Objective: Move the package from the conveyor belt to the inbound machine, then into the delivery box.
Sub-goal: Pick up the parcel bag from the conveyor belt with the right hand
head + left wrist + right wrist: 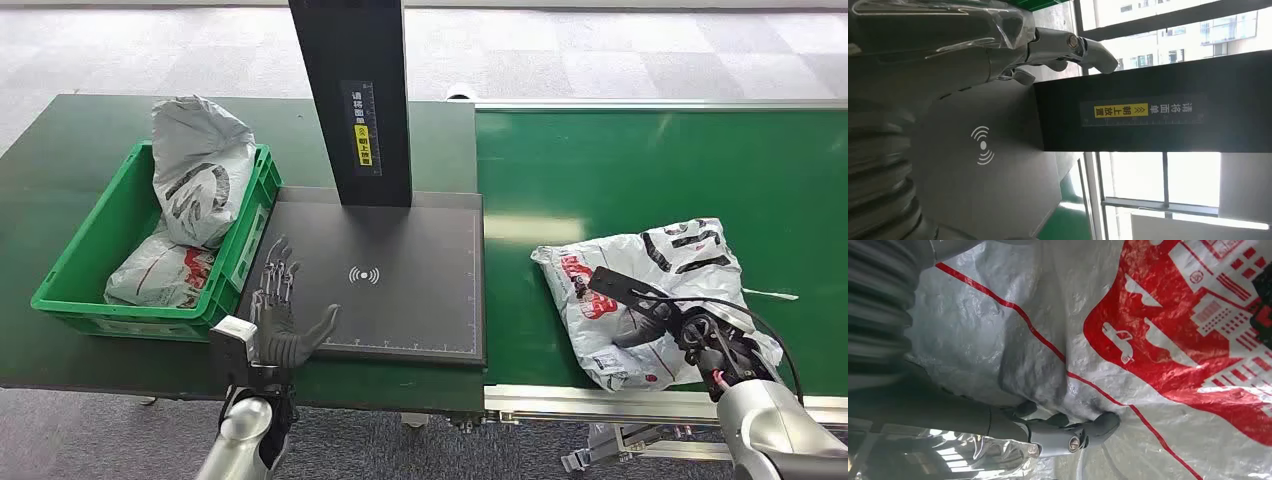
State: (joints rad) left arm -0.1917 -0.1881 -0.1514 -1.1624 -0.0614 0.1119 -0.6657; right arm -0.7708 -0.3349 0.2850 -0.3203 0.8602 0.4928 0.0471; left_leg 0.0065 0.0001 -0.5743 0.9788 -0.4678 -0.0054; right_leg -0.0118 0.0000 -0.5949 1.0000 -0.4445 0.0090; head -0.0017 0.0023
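Observation:
A grey-white package (pixel 650 285) with red and black print lies on the green conveyor belt (pixel 650 160), near its front edge. My right hand (pixel 678 328) sits on top of the package. In the right wrist view its thumb (pixel 1100 424) and dark fingers press on the crinkled package (pixel 1158 340) without gripping the film. The inbound machine is a black scan platform (pixel 400 300) with a tall black column (pixel 355 100). My left hand (pixel 285 315) hovers at the platform's left front corner with its fingers spread and nothing in it. The left wrist view shows the platform (pixel 983 190) and column (pixel 1148 115) past that hand (pixel 923 55).
A green crate (pixel 70 300) stands left of the platform on the dark green table. It holds two similar packages, one upright (pixel 200 170) and one lying flat (pixel 160 275). The belt's metal frame (pixel 600 405) runs along the front.

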